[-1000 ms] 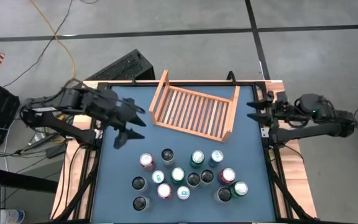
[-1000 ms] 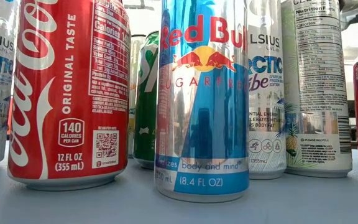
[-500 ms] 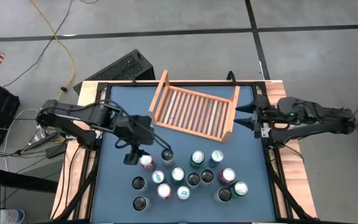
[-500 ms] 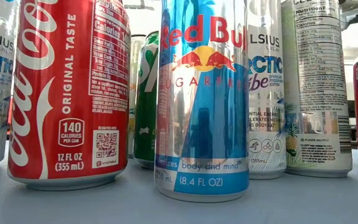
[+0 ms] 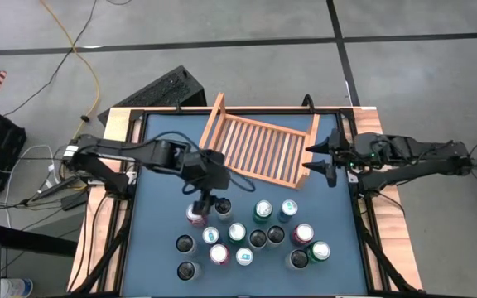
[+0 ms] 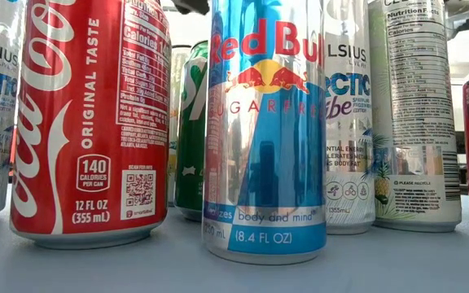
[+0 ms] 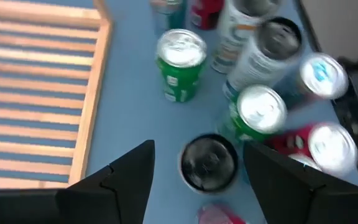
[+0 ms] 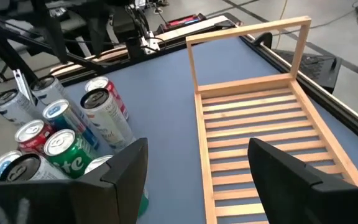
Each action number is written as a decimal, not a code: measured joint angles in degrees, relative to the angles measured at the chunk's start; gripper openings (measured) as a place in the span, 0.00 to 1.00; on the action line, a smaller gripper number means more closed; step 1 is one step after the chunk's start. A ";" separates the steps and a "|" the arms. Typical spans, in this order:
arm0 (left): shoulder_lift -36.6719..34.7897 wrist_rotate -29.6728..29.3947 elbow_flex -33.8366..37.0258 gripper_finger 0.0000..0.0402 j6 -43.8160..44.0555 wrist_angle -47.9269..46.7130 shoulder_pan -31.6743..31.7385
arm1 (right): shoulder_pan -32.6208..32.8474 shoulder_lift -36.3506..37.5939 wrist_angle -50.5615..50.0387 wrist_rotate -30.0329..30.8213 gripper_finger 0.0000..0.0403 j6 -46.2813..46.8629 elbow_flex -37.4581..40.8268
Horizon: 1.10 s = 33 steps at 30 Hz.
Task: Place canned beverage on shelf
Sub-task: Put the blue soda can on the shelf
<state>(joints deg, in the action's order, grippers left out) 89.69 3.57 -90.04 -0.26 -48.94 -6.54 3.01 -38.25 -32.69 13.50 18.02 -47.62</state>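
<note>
Several beverage cans (image 5: 251,233) stand upright in a cluster on the near half of the blue table. The wooden shelf (image 5: 259,145) lies flat on its slatted base at the far middle, with nothing in it. My left gripper (image 5: 208,201) hangs open above the cluster's far left corner. In the left wrist view a black-topped can (image 7: 209,163) shows between the fingers of my left gripper (image 7: 199,149), and nothing touches it. My right gripper (image 5: 313,157) is open in the air at the shelf's right side board. My right gripper (image 8: 197,152) looks down over the shelf (image 8: 260,124).
A green can (image 7: 180,63) and a red can (image 5: 195,215) stand close to the black-topped one. The low view is filled by a red cola can (image 6: 92,122) and a blue-silver can (image 6: 265,130). A black case (image 5: 162,89) lies beyond the table's far left corner.
My left gripper has swung from the table's left edge toward the right and near side, sinking and rolling, to above the far left cans. My right gripper has moved from the right edge toward the shelf's right side board and tipped downward. Both stay open.
</note>
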 joint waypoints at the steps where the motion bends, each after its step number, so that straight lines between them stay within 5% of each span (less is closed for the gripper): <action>1: 0.68 -0.86 0.00 0.58 2.17 0.16 0.16 | 0.00 -0.04 -0.06 0.00 0.66 0.28 0.00; 10: 2.23 -5.57 0.00 0.58 19.91 -0.79 0.28 | -0.02 -1.45 -0.23 0.04 0.66 -0.41 0.00; 19: 2.18 -8.10 -4.86 0.58 38.88 -11.39 0.23 | -0.03 -3.34 -0.32 1.89 0.66 -2.02 0.00; 25: 2.18 -6.23 -8.82 0.58 40.50 -11.73 -1.49 | -0.04 -5.25 -0.19 1.97 0.66 -6.21 0.00; 33: 2.97 -11.89 -14.43 0.58 46.68 -17.15 -3.33 | -0.04 -8.19 0.05 1.95 0.66 -6.58 0.00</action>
<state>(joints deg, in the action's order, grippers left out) 92.67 -8.32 -104.47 46.42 -66.09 -9.87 2.96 -46.44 -32.65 15.44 11.44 -47.61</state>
